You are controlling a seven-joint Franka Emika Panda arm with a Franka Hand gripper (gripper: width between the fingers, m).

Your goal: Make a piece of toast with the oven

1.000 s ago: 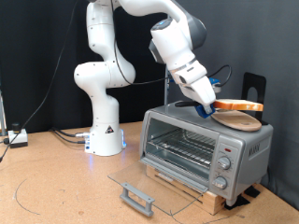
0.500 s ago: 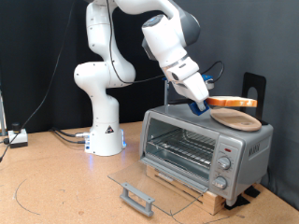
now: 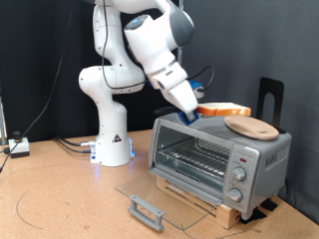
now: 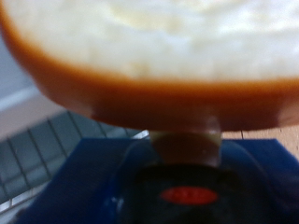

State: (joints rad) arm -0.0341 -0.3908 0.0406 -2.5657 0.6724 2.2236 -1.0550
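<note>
My gripper (image 3: 195,113) is shut on a black handle that carries the piece of toast (image 3: 221,111), an orange-crusted slice held flat just above the top of the silver oven (image 3: 204,157), toward the exterior view's left of the round wooden board (image 3: 250,126). In the wrist view the toast (image 4: 149,47) fills the frame, pale centre with orange crust, with the handle between the fingers. The oven's glass door (image 3: 164,195) lies open and flat in front, with its grey handle (image 3: 146,210) nearest the camera. The wire rack (image 3: 194,159) shows inside. Round knobs (image 3: 237,177) sit on the right panel.
The round tan wooden board lies on the oven top at the exterior view's right. A black stand (image 3: 269,98) rises behind the oven. The robot base (image 3: 112,149) stands at the back left. A cable loops on the wooden table (image 3: 60,209).
My gripper has lifted the toast off the wooden board and carried it toward the exterior view's left, over the oven's top. The board stays in place.
</note>
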